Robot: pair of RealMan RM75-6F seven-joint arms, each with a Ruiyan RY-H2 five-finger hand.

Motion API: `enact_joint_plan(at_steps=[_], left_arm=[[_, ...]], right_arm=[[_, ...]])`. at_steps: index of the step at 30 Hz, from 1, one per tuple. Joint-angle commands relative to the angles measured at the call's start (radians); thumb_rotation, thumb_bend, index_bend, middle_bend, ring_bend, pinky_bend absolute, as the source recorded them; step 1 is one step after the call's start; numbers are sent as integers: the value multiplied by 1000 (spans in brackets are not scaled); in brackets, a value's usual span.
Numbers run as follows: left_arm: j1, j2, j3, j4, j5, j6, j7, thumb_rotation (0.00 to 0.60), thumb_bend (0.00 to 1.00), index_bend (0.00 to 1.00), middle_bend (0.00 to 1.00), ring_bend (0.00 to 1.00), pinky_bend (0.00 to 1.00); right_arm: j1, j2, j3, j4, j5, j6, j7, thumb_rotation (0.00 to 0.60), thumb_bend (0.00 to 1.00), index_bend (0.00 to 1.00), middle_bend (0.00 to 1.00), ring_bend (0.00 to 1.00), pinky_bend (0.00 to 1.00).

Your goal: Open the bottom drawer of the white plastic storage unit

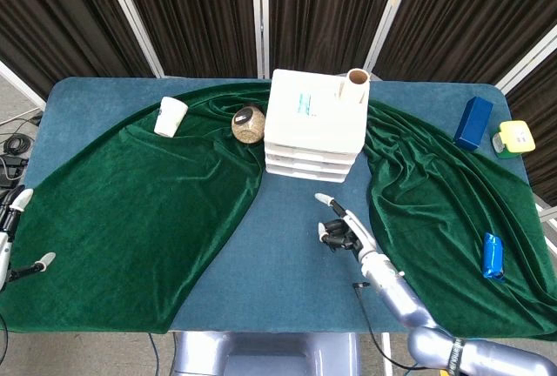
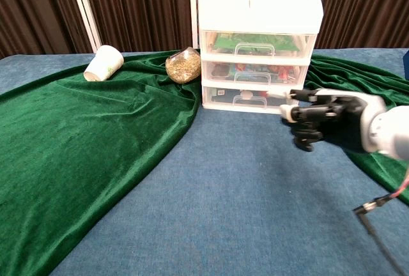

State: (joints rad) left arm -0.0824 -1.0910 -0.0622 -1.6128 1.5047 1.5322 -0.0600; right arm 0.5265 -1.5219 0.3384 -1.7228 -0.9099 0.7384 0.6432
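Observation:
The white plastic storage unit (image 1: 315, 124) stands at the back centre of the table, with three see-through drawers facing me. Its bottom drawer (image 2: 250, 96) is pushed in, its handle at the front. My right hand (image 1: 344, 228) hovers over the blue table in front of the unit and slightly to the right. In the chest view this right hand (image 2: 319, 121) is level with the bottom drawer, just right of it and apart from it, with its fingers partly bent and holding nothing. My left hand (image 1: 7, 237) shows only at the far left edge, fingers apart and empty.
A green velvet cloth (image 1: 139, 202) covers the left and right of the table. A white cup (image 1: 171, 116) and a round bag of grain (image 1: 248, 124) lie left of the unit. A cardboard tube (image 1: 357, 80) stands on top of it. A blue box (image 1: 473, 122), a yellow item (image 1: 515, 137) and a small blue object (image 1: 493, 254) lie at the right.

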Motion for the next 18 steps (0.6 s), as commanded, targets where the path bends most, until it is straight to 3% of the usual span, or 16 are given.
enact_joint_plan(at_steps=[1, 18], left_arm=[[-1, 5, -2, 7, -1, -3, -13, 600, 92, 0, 0, 0, 0], [-14, 17, 2, 21, -2, -36, -60, 600, 91, 0, 0, 0, 0]], right_arm=[[47, -101, 39, 98, 59, -36, 45, 600, 559, 140, 881, 917, 800], [130, -302, 140, 363, 126, -139, 128, 600, 560, 148, 880, 917, 800]])
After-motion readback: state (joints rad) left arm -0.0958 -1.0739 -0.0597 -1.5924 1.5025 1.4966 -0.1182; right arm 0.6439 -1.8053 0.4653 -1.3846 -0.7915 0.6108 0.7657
